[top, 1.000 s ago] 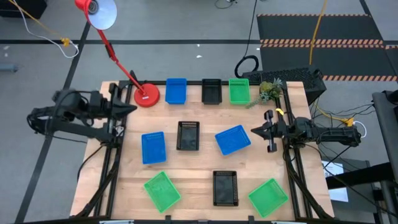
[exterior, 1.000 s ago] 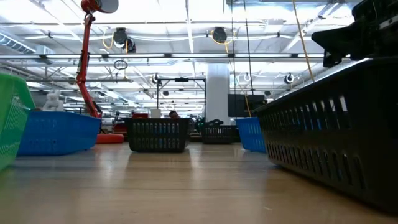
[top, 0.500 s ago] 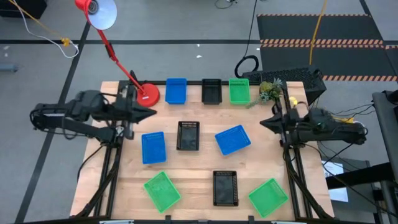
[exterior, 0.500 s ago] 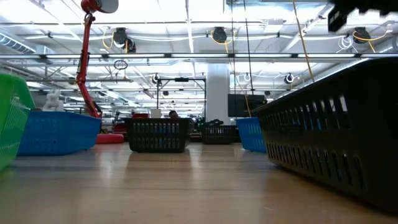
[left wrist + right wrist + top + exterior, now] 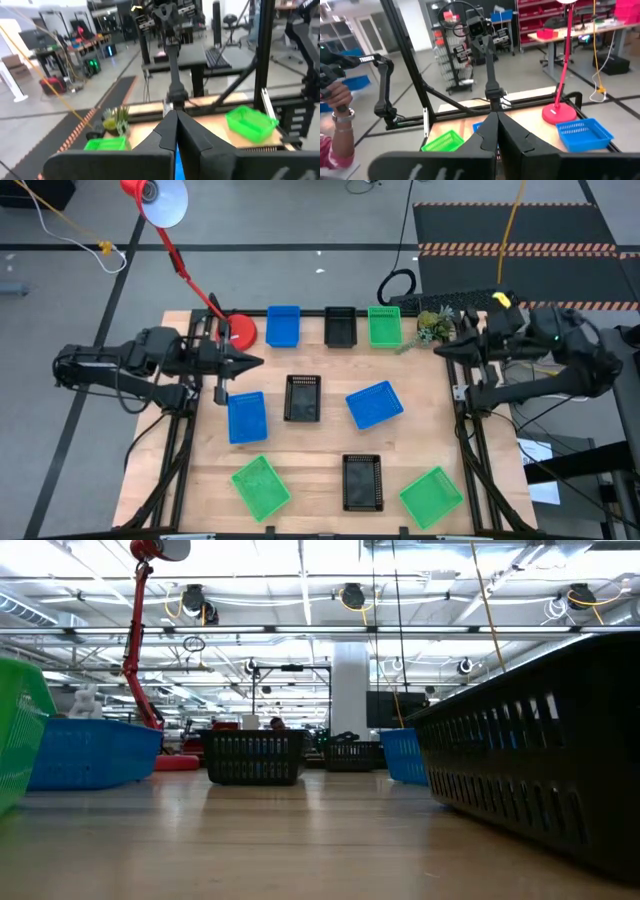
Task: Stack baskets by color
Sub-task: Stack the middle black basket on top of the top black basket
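baskets lie spread over the wooden table (image 5: 320, 450), nine in all and none stacked on another. along the far edge three sit in a row, just beside each other: a blue basket (image 5: 283, 326), a black basket (image 5: 340, 327) and a green basket (image 5: 385, 326). in the middle band a second blue basket (image 5: 247, 417) lies toward the left side, a second black basket (image 5: 303, 398) sits at the centre, and a third blue basket (image 5: 375, 404) lies tilted to its right. along the near edge a second green basket (image 5: 261, 486) lies tilted on the left, a third black basket (image 5: 362, 481) stands square in the middle, and a third green basket (image 5: 431, 495) lies tilted on the right. all nine are apart from both arms

left gripper (image 5: 258, 362) hangs over the left part of the table, between the red lamp base (image 5: 237, 333) and the second blue basket, its fingers pressed together with nothing between them; in the left wrist view the two dark fingers (image 5: 167, 131) meet at a point. right gripper (image 5: 441, 350) is at the far right edge of the table, near a small plant (image 5: 432, 327), its jaws likewise closed on nothing, the fingers (image 5: 489, 127) touching in the right wrist view

a person's hand (image 5: 335, 95) shows in the room beyond the table in the right wrist view
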